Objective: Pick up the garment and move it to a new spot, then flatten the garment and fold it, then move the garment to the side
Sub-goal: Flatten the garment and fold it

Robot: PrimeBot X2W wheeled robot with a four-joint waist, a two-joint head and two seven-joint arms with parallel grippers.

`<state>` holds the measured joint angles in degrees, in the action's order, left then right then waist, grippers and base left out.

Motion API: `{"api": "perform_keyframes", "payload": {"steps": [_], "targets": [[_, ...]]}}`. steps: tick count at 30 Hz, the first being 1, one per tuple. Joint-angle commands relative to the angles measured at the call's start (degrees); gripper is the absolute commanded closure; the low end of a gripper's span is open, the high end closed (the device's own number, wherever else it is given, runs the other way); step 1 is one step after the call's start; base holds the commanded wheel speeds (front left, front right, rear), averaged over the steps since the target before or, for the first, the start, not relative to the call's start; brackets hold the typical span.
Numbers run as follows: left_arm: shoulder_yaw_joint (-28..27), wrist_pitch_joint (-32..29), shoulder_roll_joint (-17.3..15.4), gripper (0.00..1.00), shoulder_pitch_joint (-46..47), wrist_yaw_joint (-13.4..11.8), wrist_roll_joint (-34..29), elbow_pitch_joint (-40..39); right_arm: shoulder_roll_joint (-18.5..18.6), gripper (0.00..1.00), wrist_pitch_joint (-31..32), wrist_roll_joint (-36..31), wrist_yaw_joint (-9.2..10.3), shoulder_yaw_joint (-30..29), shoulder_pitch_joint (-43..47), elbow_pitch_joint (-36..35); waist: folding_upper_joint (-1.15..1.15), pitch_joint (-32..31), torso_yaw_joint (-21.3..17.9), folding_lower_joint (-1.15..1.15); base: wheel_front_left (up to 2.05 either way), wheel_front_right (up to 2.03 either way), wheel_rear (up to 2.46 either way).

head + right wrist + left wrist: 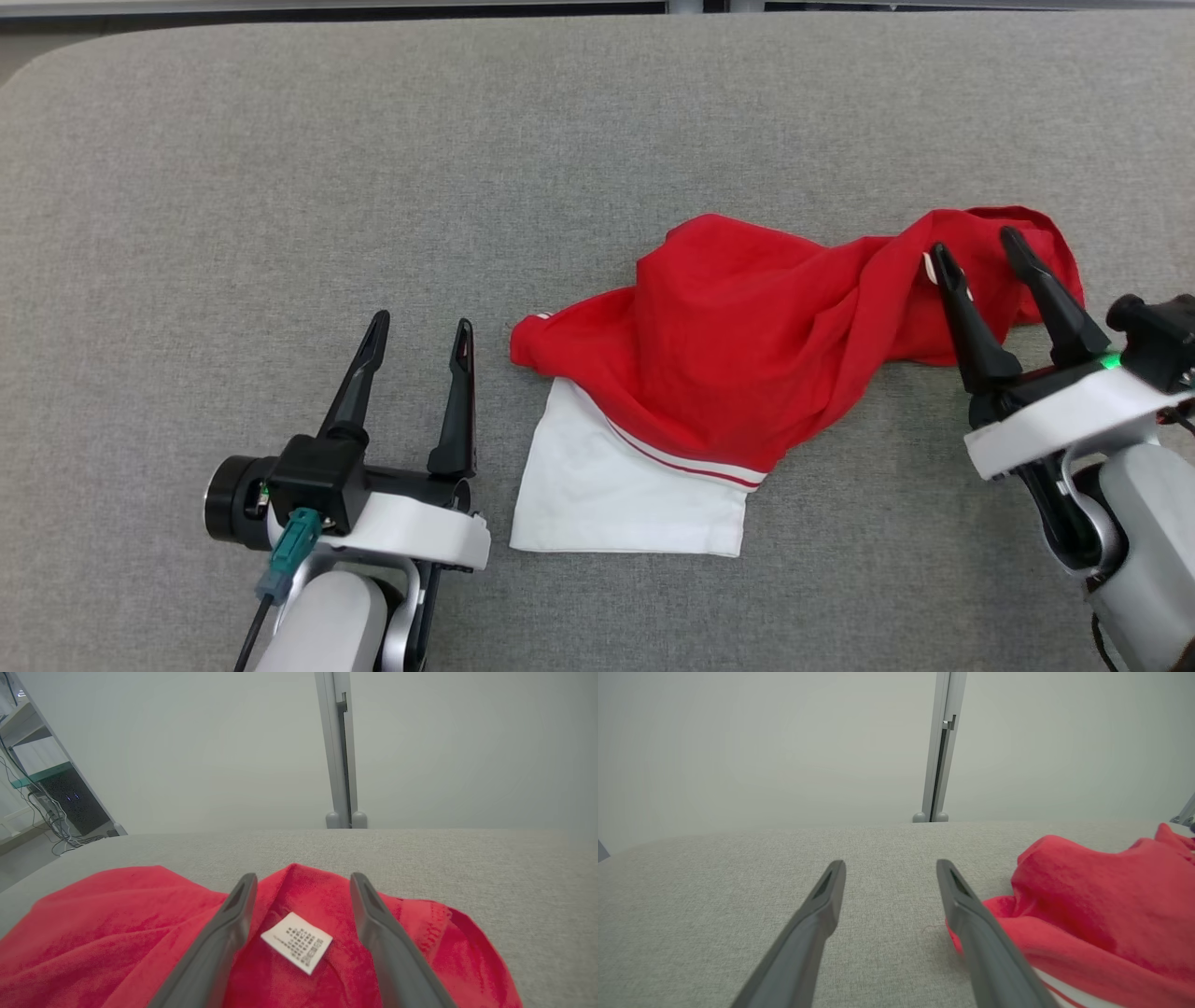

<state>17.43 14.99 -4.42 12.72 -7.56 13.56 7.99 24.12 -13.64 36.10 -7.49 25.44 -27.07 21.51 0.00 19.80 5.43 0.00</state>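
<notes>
The grey fabric-covered table (280,187) carries the whole workpiece. The garment (747,345) lies on it right of centre, between the two arms, in a loose heap rather than spread flat. Judged from this layout, it has been set at its working spot and flattening has not begun.

The right gripper (976,241) sits over the garment's far right end with its fingers spread wide. Red cloth lies between and under them, but nothing is clamped. This position suits a fresh grip on that end for pulling the cloth straight.

The left gripper (422,322) rests low above bare table just beside the garment's left edge, fingers fully apart and empty. It is probably staged to take the opposite end.

The garment is mostly red, soft and heavily creased, with a raised ridge running toward the right. A white panel (616,495) lies flat at the near left, bordered by thin red stripes (691,462). A small white printed label (297,941) shows between the right gripper's fingers.
</notes>
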Motion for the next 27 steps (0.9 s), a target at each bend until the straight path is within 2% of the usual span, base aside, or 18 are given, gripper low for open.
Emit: {"api": "perform_keyframes", "payload": {"steps": [1, 6, 13, 19, 27], "targets": [[-0.2, 0.2, -0.2, 0.00, -0.5, 0.2, -0.5, 0.0, 0.3, 0.00, -0.3, -0.1, 0.00, -0.1, 0.2, 0.2, 0.00, -0.4, -0.4, 0.00, 0.00, 0.00, 0.00], [-1.2, 0.2, -0.9, 0.00, -1.1, 0.1, -1.0, -0.9, 1.1, 0.00, -1.0, -4.5, 0.00, -9.0, 8.6, -8.0, 0.00, -1.7, -2.0, 0.00, 0.00, 0.00, 0.00], [-3.0, 0.2, -2.1, 0.00, -3.1, -0.6, -1.6, -2.4, -2.2, 0.00, 2.5, -10.8, 0.00, -19.0, 17.5, -15.5, 0.00, -4.7, -3.1, 0.00, 0.00, 0.00, 0.00], [-3.5, 0.2, -3.4, 0.00, -6.6, -0.7, -1.3, -2.9, -5.4, 0.00, 6.6, -14.4, 0.00, -21.6, 24.4, -20.0, 0.00, -8.2, -3.6, 0.00, 0.00, 0.00, 0.00], [-3.5, -0.5, -4.0, 0.00, -10.2, -1.2, -0.6, -3.4, -7.8, 0.00, 9.3, -16.1, 0.00, -22.3, 28.1, -23.5, 0.00, -10.7, -3.9, 0.00, 0.00, 0.00, 0.00]]}}
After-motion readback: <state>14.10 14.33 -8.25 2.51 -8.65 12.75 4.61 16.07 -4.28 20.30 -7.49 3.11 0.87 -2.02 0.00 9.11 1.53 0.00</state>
